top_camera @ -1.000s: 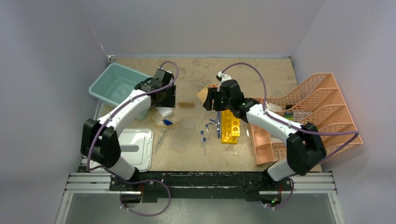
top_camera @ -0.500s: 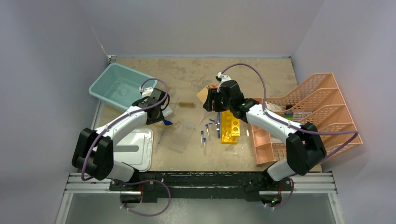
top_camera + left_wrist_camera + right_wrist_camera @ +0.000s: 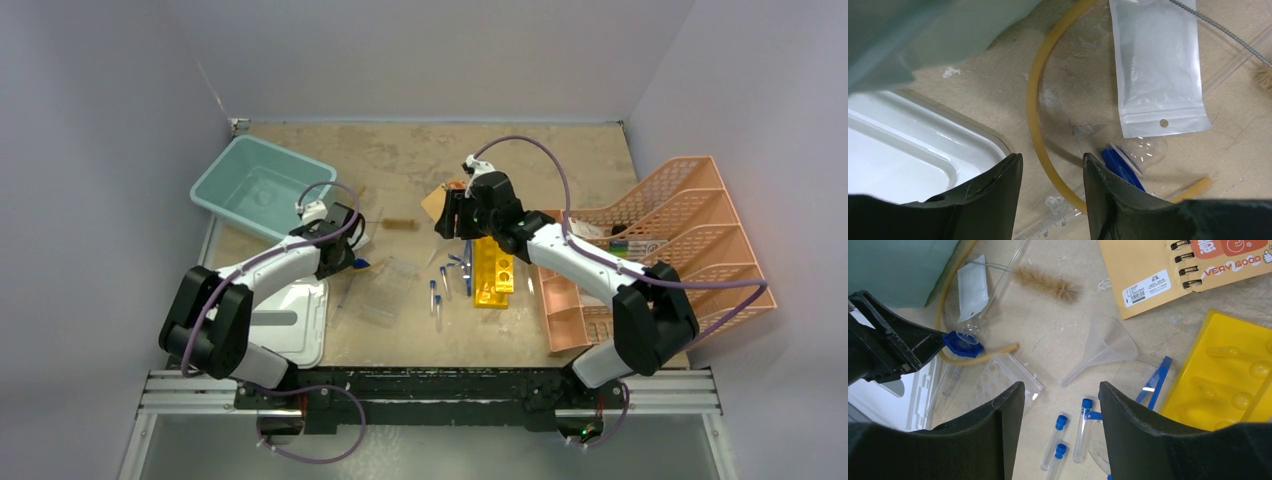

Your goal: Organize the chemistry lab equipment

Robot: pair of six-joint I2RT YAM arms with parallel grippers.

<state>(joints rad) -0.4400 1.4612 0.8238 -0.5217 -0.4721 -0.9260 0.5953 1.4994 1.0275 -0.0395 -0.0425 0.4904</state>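
Note:
Several clear blue-capped tubes (image 3: 437, 291) lie loose on the table between the clear plastic rack (image 3: 385, 290) and two yellow racks (image 3: 492, 272). They also show in the right wrist view (image 3: 1083, 429). My left gripper (image 3: 347, 255) is open and empty, low over the table (image 3: 1050, 160), straddling a yellow rubber hose (image 3: 1034, 100). The blue base of a clear measuring cylinder lies just right of its right finger. A white bag (image 3: 1158, 70) lies beyond. My right gripper (image 3: 446, 215) is open and empty (image 3: 1060, 390), raised above the tubes. The brush (image 3: 1045, 282) lies further back.
A teal bin (image 3: 255, 185) stands at the back left. A white tray (image 3: 300, 320) lies near the left arm's base. A salmon-pink mesh organiser (image 3: 670, 250) fills the right side. A clear funnel (image 3: 1108, 345), a brown notebook (image 3: 1168, 270) and the measuring cylinder lie on the table.
My left arm has swung from the teal bin's rim toward me and down, to the hose and blue-based measuring cylinder. The right arm has not moved.

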